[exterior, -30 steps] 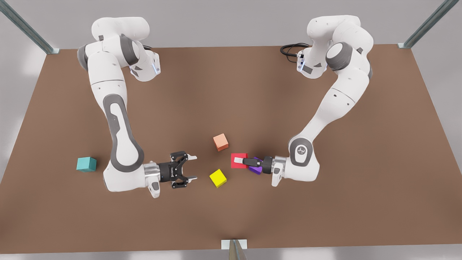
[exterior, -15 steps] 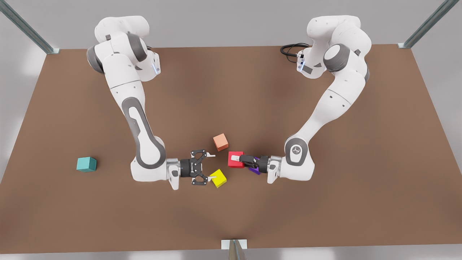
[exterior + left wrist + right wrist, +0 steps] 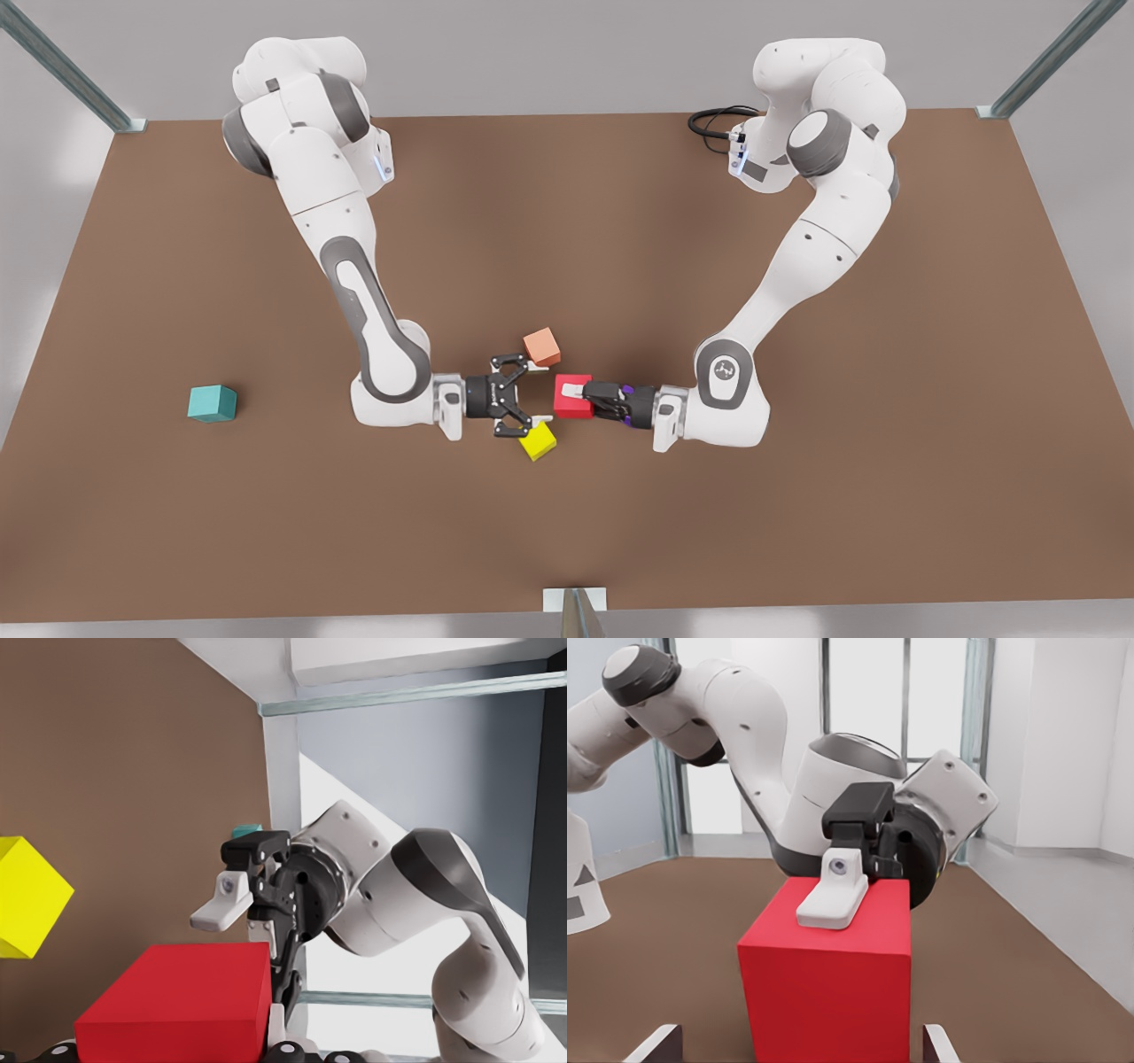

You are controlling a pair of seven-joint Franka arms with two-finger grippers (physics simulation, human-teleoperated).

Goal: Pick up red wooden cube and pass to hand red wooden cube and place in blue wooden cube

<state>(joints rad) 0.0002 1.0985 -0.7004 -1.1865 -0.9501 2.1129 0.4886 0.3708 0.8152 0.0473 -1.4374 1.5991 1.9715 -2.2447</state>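
The hand-over step is in hand. Nearest the front camera lies a yellow cube on the brown surface. Just behind it, mid-surface, the left claw, reaching in from the front view's right, grips the red wooden cube clear of the surface. Facing it, the right claw stands spread wide just beside the cube, not yet around it. Next it must advance, close on the free faces, then the left lets go. A salmon cube sits just behind. The blue wooden cube waits well apart at the front view's left.
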